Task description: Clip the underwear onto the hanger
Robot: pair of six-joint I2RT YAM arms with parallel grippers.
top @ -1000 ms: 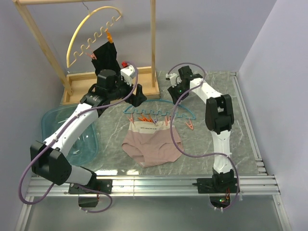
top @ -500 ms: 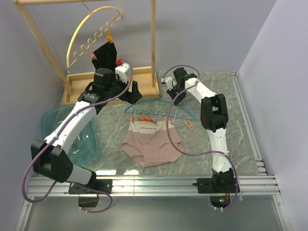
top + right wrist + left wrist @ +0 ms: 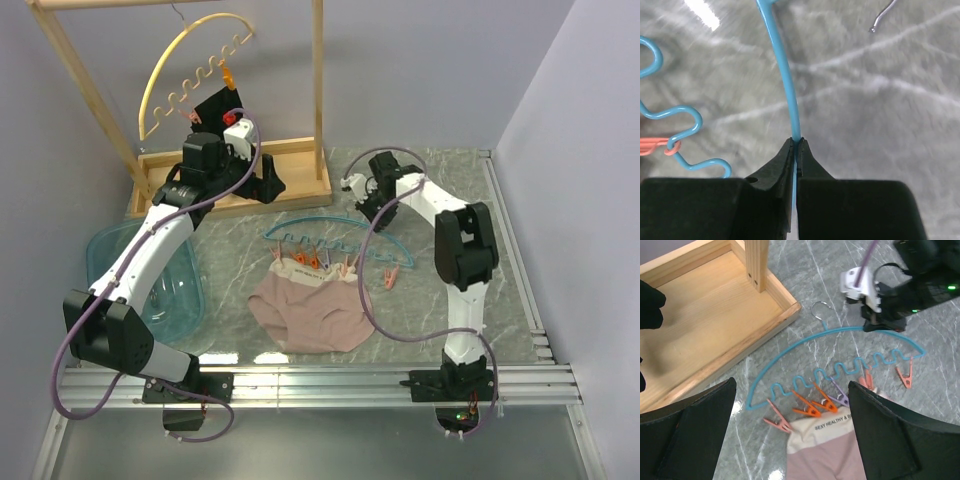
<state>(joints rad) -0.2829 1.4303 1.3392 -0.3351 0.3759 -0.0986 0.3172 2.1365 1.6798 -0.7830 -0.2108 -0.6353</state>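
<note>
Grey marble bench (image 3: 505, 230) bears the light-blue hanger (image 3: 783, 70), its arch just pinched by the right gripper (image 3: 797, 142), probably to lift the seemingly clipped underwear (image 3: 310, 310); left gripper (image 3: 268, 182) gapes open.

The left arm (image 3: 150, 255) and right arm (image 3: 462, 250) are showing white shells between black joint housings; purple cables (image 3: 868, 252) are trailing along both; a green light (image 3: 952, 287) is glowing.
</note>
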